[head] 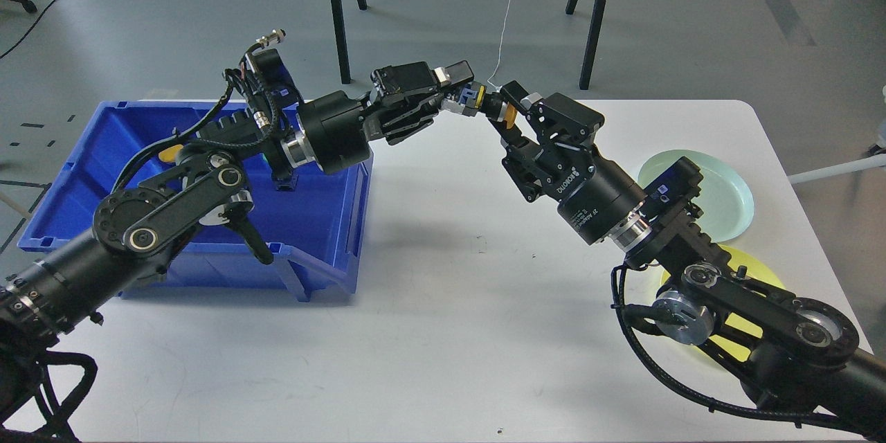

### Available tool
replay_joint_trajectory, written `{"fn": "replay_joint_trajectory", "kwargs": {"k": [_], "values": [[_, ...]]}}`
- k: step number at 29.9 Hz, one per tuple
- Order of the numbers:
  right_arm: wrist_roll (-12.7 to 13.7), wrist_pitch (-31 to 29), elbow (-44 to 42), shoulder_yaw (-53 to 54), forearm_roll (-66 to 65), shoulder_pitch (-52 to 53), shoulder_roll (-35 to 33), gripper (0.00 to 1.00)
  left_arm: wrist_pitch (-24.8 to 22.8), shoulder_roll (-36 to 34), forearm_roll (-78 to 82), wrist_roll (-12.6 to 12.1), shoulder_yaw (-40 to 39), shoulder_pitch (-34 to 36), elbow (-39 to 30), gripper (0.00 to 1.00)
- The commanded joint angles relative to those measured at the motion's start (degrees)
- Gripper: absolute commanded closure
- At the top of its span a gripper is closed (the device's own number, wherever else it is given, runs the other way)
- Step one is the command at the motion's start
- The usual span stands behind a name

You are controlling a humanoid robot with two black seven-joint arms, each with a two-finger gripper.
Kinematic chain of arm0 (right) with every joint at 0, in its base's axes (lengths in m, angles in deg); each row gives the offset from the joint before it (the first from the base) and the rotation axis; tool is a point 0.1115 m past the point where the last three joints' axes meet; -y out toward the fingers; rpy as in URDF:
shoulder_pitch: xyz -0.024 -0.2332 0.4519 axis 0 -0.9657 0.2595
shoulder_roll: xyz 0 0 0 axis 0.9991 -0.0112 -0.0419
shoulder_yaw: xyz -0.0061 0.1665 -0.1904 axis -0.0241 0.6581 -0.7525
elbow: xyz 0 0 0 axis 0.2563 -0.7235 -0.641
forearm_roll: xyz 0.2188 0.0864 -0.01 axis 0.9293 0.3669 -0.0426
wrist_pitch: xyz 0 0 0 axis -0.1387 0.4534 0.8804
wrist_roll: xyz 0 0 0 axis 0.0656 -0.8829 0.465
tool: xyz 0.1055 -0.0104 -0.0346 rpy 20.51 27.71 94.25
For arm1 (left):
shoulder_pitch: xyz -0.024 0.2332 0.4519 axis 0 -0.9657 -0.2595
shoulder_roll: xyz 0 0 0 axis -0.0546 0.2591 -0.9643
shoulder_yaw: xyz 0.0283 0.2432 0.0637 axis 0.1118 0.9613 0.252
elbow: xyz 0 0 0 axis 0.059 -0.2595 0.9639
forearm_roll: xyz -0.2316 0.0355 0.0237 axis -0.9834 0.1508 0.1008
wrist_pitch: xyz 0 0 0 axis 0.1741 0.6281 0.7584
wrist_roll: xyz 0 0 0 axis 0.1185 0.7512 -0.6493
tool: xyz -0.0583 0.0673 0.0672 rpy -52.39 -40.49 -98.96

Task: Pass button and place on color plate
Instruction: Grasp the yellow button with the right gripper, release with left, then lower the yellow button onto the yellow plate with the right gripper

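A button with a yellow cap [510, 115], a black body and a blue base is held in the air over the table's far edge. My left gripper [465, 95] is shut on its blue base end and reaches in from above the blue bin. My right gripper [509, 119] is nearly shut. One of its fingers [513, 92] stands above the yellow cap and the other below it, so the cap sits between them. A yellow plate [758, 327] and a pale green plate [730, 197] lie at the table's right, partly hidden by my right arm.
A blue bin [83, 180] stands at the table's left, under my left arm, with another yellow button [169, 151] inside. The white table [450, 304] spreads in front. Black stand legs [337, 14] rise behind the table's far edge.
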Motion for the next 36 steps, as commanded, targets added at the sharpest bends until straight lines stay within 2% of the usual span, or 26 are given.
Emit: {"fn": "replay_joint_trajectory", "kwargs": {"k": [1,2,4,5,8,12,18,20,24,27,31,34,36], "values": [[-0.03,0.3,0.15,-0.01,-0.08,-0.22,-0.07,0.99,-0.01,0.0,0.12,-0.09,0.03,-0.02,0.02,0.85],[-0.03,0.47,0.15,-0.01,-0.08,-0.22,-0.07,1.0,-0.01,0.08,0.12,-0.09,0.03,-0.02,0.11,0.77],[-0.03,0.56,0.24,-0.01,0.01,-0.3,-0.07,1.0,-0.01,0.0,-0.31,-0.09,-0.06,-0.02,0.02,0.46],[-0.03,0.65,0.32,0.08,0.01,-0.3,-0.07,1.0,-0.01,0.08,-0.67,-0.09,-0.15,-0.02,-0.07,0.35],[-0.03,0.73,0.41,0.17,0.36,-0.39,-0.33,1.0,-0.01,0.0,-1.02,-0.09,-0.23,-0.1,-0.5,0.15],[-0.03,1.0,0.5,0.17,0.45,-0.66,-0.33,1.0,-0.01,-0.18,-1.02,-0.09,-0.94,-1.25,-0.68,0.11],[-0.03,1.09,1.46,1.04,0.36,-3.28,-1.12,1.0,-0.01,-0.44,-1.55,-0.09,-0.94,-1.34,-0.68,0.11],[-0.03,1.61,4.52,2.01,0.1,-6.0,-4.97,1.0,-0.01,-0.7,-2.16,-0.09,-0.94,-1.34,-0.59,0.11],[-0.03,2.58,12.61,9.55,0.27,-18.55,-18.85,1.0,-0.01,-1.23,-3.39,-0.09,-0.85,-2.12,-0.33,0.1],[-0.03,2.32,13.69,18.25,0.54,-33.47,-26.94,1.0,-0.01,-2.02,-3.48,-0.09,-0.85,-3.27,-0.33,0.09],[-0.03,2.49,12.9,24.86,0.19,-49.75,-29.16,1.0,-0.01,-2.11,-3.39,-0.09,-0.76,-4.06,-0.24,0.08],[-0.03,3.28,12.63,25.22,0.36,-54.61,-30.13,1.0,-0.01,-2.03,-3.39,-0.09,-0.76,-4.67,-0.33,0.08],[-0.03,5.91,12.63,25.13,0.36,-55.59,-30.13,1.0,-0.01,-1.85,-3.39,-0.09,-0.5,-4.68,-0.33,0.08]]}}
